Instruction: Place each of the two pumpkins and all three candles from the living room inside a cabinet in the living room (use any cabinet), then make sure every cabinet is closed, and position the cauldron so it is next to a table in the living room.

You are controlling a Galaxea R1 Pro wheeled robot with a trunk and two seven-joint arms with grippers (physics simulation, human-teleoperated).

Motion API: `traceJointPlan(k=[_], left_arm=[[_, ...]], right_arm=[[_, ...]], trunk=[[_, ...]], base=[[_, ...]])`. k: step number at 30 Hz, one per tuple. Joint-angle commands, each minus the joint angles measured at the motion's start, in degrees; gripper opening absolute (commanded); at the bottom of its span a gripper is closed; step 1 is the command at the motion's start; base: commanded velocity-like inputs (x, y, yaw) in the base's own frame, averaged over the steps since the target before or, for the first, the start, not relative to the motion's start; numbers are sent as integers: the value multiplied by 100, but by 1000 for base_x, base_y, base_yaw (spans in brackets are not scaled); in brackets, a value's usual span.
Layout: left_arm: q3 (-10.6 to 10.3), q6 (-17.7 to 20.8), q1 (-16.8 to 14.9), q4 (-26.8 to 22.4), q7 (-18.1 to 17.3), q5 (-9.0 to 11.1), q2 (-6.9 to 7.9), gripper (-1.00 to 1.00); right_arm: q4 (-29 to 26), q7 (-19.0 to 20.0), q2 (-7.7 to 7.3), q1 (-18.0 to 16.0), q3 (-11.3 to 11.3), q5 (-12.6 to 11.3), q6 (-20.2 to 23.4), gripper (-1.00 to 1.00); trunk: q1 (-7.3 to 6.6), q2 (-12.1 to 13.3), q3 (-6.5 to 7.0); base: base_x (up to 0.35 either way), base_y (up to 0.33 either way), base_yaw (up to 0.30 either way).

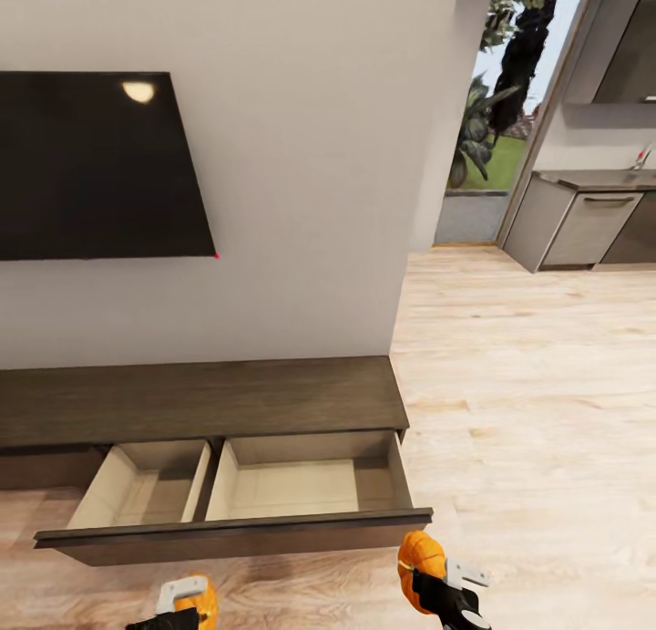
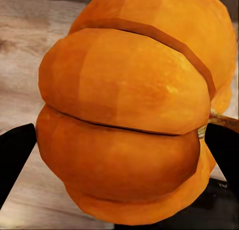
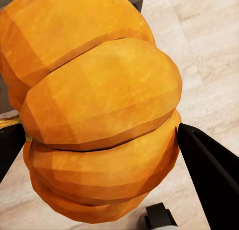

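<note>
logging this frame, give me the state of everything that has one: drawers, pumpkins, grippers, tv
cabinet: wide drawer pulled out, both compartments empty
left pumpkin: held in the left gripper, off the floor
right pumpkin: held in the right gripper, just past the drawer's right end
left gripper: shut on a pumpkin
right gripper: shut on a pumpkin
tv: screen dark

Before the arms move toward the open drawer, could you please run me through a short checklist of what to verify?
1. Left gripper shut on the left pumpkin: ok.
2. Right gripper shut on the right pumpkin: ok.
3. Cabinet drawer pulled open: ok.
4. Room in both drawer compartments, nothing lying inside: ok.
5. Pumpkins above the drawer front: not ok, both sit short of it, over the floor.
6. Candles and cauldron located: cannot tell.
</note>
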Motion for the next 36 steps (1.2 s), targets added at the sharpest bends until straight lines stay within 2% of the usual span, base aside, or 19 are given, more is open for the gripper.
traceJointPlan(k=[1, 5, 9, 10, 13, 16, 18, 21, 24, 26, 30, 34, 36], left_arm=[[-48, 244, -19, -103, -8, 19, 26, -100], [-45, 1551, -143, -819, -70, 7, 150, -100], [-13, 2772, -205, -2216, -77, 16, 435, -100], [95, 3148, -212, -2713, -69, 15, 504, -100], [471, 3645, -216, -3406, -51, 3, 560, -100], [716, 3804, -218, -3653, -46, -28, 574, -100], [778, 3840, -218, -3712, -45, -42, 562, -100], [795, 3849, -218, -3734, -38, -54, 541, -100], [798, 3842, -218, -3740, -32, -64, 520, -100], [799, 3827, -218, -3742, -28, -67, 513, -100], [810, 3790, -218, -3728, 16, -71, 542, -100], [806, 3776, -242, -3776, 108, -73, 511, -100], [798, 3774, -269, -3972, 113, -81, 485, -100]], right_arm=[[0, -27, -1, -4, 47, -52, -24, -100], [-4, -26, -1, -5, 47, -52, -24, -100], [-8, -26, -3, -4, 47, -52, -27, -100], [-8, -26, -6, -3, 47, -52, -32, -100], [-53, -16, -9, -4, 49, -52, -36, -100], [-447, -10, -6, -3, 87, -57, 11, -100], [-1029, -30, -1, -3, 219, -68, 313, -100], [-1637, -136, -1, -3, 303, -62, 1370, -100], [-1904, -552, 3, -7, 322, -67, 2216, -100], [-2024, -868, 97, -46, 309, -106, 2716, -100], [-2087, -1042, 302, -229, 290, -150, 3014, -100], [-2095, -1059, 342, -502, 291, -157, 3076, -100], [-2093, -1063, 347, -628, 292, -155, 3089, -100]], trunk=[[-22, 37, 13], [-110, 197, 85], [-198, 358, 156], [-220, 398, 174], [-285, 518, 228], [-351, 639, 282], [-395, 719, 318], [-461, 839, 372], [-527, 959, 426], [-571, 1040, 462], [-659, 1200, 533], [-747, 1361, 605], [-791, 1441, 641]], base=[[0, 0, 0], [0, 0, 0], [0, 0, 0], [0, 0, 0], [0, 0, 0], [0, 0, 0], [0, 0, 0], [0, 0, 0], [0, 0, 0], [0, 0, 0], [0, 0, 0], [0, 0, 0], [0, 0, 0]])
